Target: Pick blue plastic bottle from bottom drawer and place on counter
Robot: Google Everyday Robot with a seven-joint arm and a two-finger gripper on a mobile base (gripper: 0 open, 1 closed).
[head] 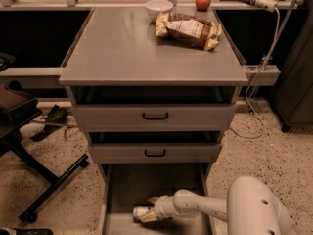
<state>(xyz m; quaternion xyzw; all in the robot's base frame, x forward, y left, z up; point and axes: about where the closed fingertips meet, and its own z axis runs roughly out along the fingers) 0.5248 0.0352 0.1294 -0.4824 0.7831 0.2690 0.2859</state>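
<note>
Two black-handled drawers (155, 115) overhang the claw (155, 213) at the blue plastic bottle (141, 212).

White glossy arm (195, 205), fat rounded housing (257, 210) with small dark holes; tan gripper (149, 210) down in the bottom drawer (142, 184).

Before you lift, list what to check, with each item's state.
1. Drawer open: ok.
2. Bottle in view, lying on the drawer floor: ok.
3. Gripper down in the drawer, at the bottle: ok.
4. Firm hold on the bottle: cannot tell.
5. Bare spot on the counter, in front of the bag: ok.
</note>
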